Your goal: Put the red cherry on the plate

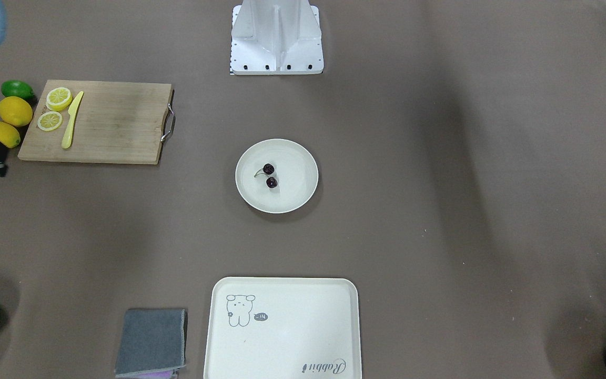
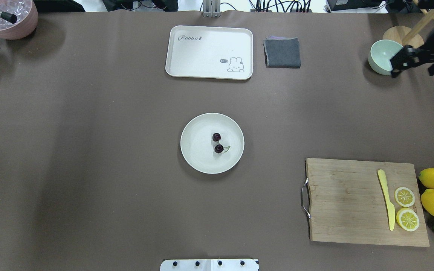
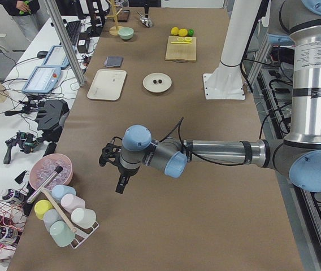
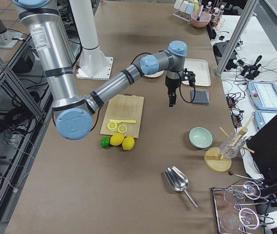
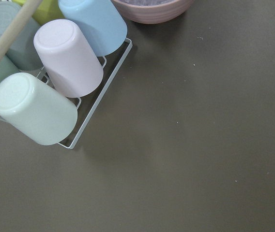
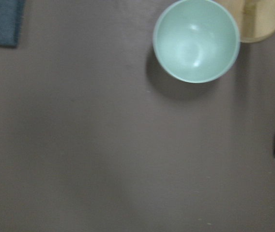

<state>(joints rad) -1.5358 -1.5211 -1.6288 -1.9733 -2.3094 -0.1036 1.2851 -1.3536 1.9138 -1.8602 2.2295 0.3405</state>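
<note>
The red cherry (image 2: 217, 143), a pair of tiny dark fruits joined by thin green stems, lies near the middle of the round cream plate (image 2: 196, 150); it also shows in the front-facing view as the cherry (image 1: 270, 175) on the plate (image 1: 298, 195). Nothing holds it. My right gripper (image 2: 395, 71) hangs far off at the table's right end, beside the pale green bowl (image 2: 381, 56); its jaws are too dark and small to read. My left gripper (image 3: 119, 183) shows only in the left side view, near the cup rack, so I cannot tell its state.
A cream tray (image 2: 209, 52) with a drawing and a folded grey cloth (image 2: 282, 52) lie beyond the plate. A wooden cutting board (image 2: 352, 203) carries a yellow knife (image 2: 386, 199) and lemon slices, with lemons and a lime beside it. A pink bowl (image 2: 13, 22) stands far left.
</note>
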